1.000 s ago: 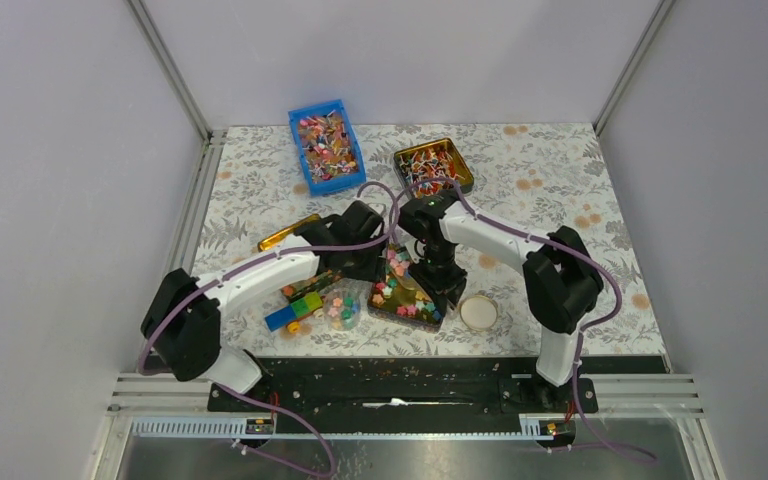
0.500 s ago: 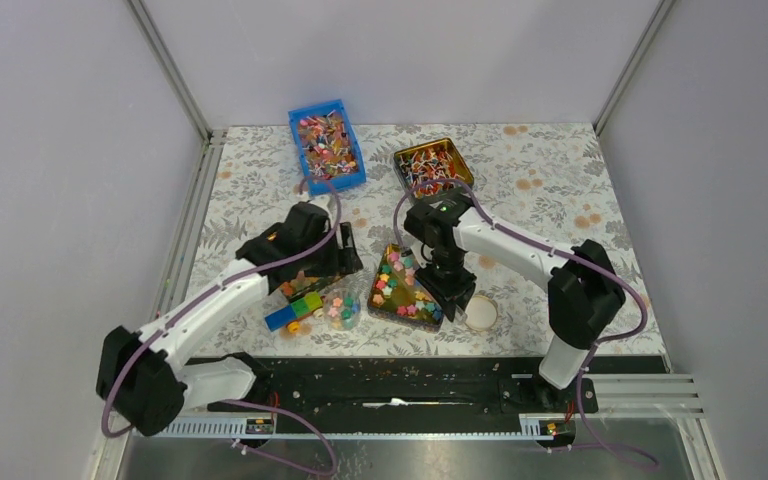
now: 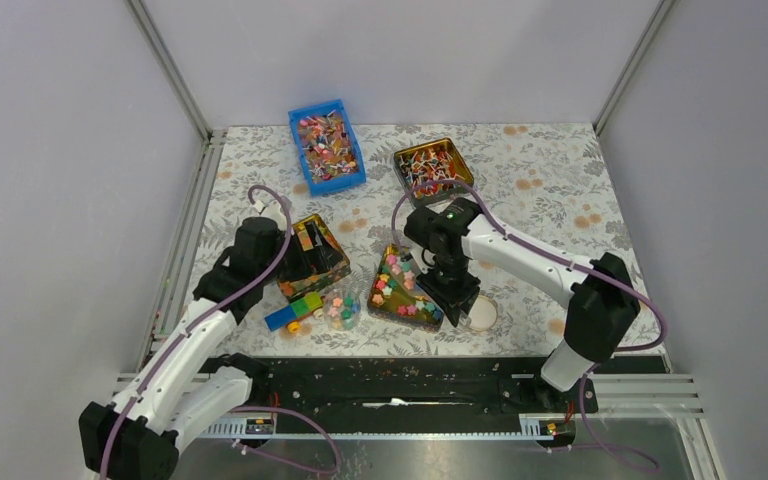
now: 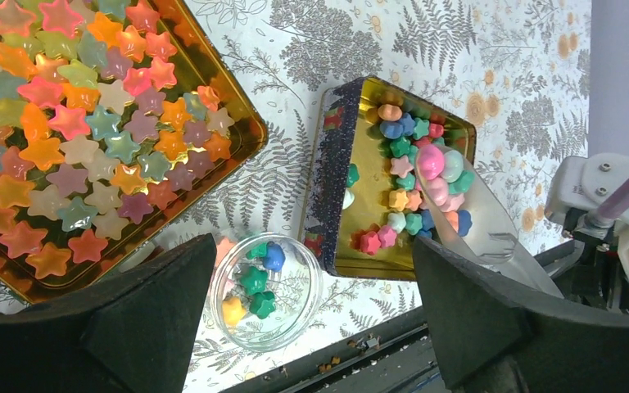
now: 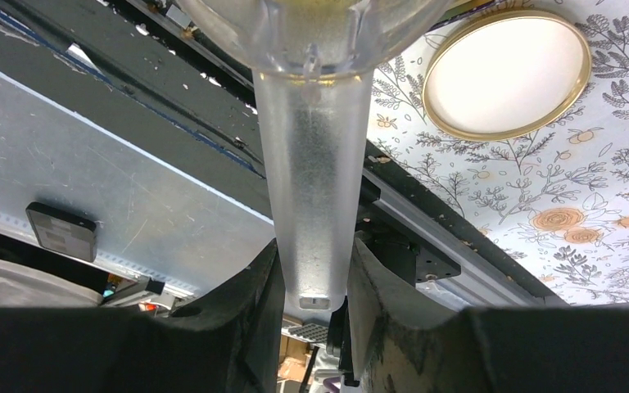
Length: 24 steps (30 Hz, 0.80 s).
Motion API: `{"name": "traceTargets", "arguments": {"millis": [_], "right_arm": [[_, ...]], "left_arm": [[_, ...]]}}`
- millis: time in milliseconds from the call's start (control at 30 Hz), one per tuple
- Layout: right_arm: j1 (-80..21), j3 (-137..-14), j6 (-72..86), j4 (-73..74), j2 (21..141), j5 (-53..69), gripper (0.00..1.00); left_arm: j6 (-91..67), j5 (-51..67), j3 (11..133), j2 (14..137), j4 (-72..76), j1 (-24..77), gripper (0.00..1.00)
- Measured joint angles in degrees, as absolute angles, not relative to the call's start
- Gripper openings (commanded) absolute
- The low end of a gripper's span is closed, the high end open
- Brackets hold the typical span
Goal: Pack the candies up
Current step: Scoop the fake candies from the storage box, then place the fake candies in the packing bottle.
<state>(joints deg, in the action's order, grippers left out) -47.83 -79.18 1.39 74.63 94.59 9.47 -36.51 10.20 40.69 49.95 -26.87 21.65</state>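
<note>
Clamping a loaded scoop over the glitter-sided tin, right gripper looks early in packing: most candies lie in the tin, few in the jar beside it; left gripper gapes empty.

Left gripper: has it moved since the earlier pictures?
Yes. In the top view the left gripper has drawn back leftward, away from the triangular tin, which it was beside; its jaws stand open.

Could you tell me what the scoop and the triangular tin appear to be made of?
The scoop looks like frosted translucent plastic: light glows through its handle. The triangular tin seems to be metal, with a mirror-like gold inside and a dark glittery outer wall.
</note>
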Motion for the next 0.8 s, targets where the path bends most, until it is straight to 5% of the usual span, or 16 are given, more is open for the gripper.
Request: {"name": "traceTargets", "arguments": {"millis": [800], "right_arm": [[-57.10,-84.27,0.69,79.55,93.67,13.21,0.00]], "left_arm": [[-34.39,10.22,39.57,43.57,-32.21,21.41,0.94]]}}
